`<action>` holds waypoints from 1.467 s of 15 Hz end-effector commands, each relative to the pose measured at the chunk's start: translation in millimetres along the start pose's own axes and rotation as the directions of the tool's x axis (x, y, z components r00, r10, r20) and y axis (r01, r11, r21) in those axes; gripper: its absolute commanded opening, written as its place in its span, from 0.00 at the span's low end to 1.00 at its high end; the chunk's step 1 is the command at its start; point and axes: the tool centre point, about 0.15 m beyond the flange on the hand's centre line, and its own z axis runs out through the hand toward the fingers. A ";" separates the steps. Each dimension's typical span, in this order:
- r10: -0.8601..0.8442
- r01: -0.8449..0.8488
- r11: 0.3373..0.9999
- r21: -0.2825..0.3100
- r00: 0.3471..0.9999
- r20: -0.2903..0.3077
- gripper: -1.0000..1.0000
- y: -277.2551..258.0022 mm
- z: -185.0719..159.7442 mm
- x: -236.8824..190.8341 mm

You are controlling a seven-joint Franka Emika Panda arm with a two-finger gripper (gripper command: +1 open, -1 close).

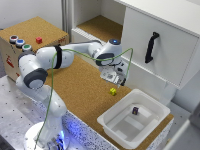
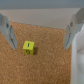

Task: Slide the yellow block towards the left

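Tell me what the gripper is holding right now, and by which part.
Nothing is held. The gripper is open, its fingers apart on either side of the yellow block, which sits untouched on the cork surface.

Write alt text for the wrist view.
A tiny yellow block sits on a cork surface between the open gripper fingers, untouched. The edge of a white bin shows at one side.
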 end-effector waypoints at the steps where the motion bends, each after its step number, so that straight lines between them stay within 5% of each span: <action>1: 0.014 -0.024 0.990 0.143 0.997 0.071 1.00 34.4 57.0 23.8; 9: -0.002 -0.013 0.997 0.074 0.981 0.195 1.00 10.9 145.8 72.8; 14: 0.083 -0.098 0.990 0.102 0.987 0.139 1.00 24.2 162.9 87.6; 15: 0.092 -0.107 0.988 0.109 0.987 0.133 0.00 28.1 162.2 89.5; 22: 0.054 -0.065 0.994 0.091 0.991 0.123 0.00 20.7 166.7 92.3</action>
